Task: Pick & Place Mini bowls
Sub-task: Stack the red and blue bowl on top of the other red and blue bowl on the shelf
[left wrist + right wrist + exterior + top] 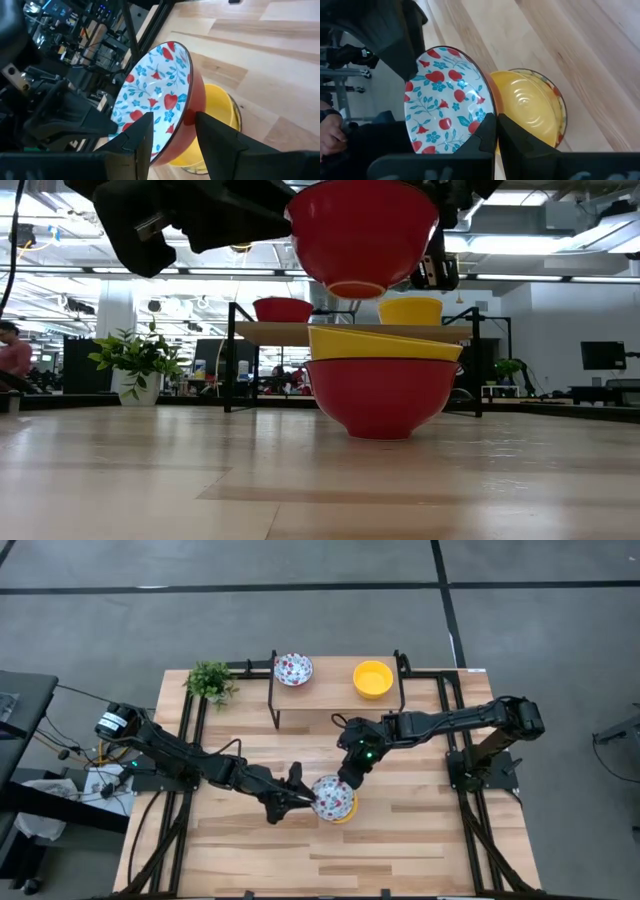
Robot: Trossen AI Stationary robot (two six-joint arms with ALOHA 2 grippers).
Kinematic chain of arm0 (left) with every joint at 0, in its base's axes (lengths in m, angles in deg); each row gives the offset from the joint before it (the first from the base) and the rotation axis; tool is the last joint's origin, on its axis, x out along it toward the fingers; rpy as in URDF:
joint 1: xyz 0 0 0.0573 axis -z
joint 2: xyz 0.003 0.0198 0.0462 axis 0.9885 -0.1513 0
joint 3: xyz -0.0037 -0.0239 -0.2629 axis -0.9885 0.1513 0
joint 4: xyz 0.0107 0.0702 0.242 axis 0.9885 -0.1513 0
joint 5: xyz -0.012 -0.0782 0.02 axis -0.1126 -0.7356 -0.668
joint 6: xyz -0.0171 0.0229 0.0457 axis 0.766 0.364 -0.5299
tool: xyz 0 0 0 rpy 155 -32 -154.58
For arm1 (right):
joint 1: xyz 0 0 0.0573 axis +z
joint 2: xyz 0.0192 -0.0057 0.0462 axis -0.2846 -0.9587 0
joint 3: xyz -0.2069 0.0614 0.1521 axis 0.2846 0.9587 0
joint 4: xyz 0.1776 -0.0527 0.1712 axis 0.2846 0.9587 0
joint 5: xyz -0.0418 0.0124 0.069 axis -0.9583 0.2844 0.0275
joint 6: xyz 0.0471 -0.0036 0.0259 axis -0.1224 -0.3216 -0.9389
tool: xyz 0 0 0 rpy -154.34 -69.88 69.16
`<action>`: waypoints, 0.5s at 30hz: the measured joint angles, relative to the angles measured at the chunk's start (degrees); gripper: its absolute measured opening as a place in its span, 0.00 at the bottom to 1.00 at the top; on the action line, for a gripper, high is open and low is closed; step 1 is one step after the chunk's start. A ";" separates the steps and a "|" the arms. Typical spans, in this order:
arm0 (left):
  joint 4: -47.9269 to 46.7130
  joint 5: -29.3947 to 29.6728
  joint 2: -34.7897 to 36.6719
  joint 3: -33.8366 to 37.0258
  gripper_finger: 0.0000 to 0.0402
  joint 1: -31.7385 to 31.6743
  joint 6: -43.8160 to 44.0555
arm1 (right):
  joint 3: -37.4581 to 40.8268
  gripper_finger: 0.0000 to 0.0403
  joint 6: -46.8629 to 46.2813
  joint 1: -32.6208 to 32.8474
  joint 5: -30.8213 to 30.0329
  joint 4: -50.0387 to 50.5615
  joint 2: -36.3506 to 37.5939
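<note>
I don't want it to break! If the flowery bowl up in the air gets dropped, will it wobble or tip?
Probably. The flowery bowl has a small round foot under wide sides, so it may rock. Its glossy rim looks slippery where the right end effector pinches it. It hangs above the stacked yellow bowl, so it would likely drop in.

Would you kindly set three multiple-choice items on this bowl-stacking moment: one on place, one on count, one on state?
1. Where is the floral bowl that the right gripper pinches?
A. On the shelf
B. In the air above the stack
C. Beside the plant

2. How many bowls sit on the shelf?
A. Two
B. Four
C. None

3. How does the left gripper stand?
A. Wide open, away from any bowl
B. Part open around the held bowl's rim
C. Hidden

Answers: 1 B, the low view shows a gap above the yellow bowl; 2 A, one floral, one yellow; 3 B, its fingers straddle the rim.
</note>
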 joint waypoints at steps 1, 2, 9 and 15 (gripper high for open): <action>0.02 -0.49 0.00 0.01 0.36 0.00 0.02 | 0.00 0.00 0.00 0.00 0.09 -0.42 0.00; 0.02 -0.80 0.00 0.01 0.36 0.00 0.02 | 0.00 0.00 -0.02 0.00 0.09 -0.76 0.00; 0.00 -0.97 0.00 0.01 0.34 0.00 0.95 | 0.00 0.00 0.00 0.06 0.13 -0.86 0.00; 0.02 -1.34 0.00 0.01 0.18 0.15 3.87 | 0.00 0.00 0.37 0.13 0.49 -0.95 0.01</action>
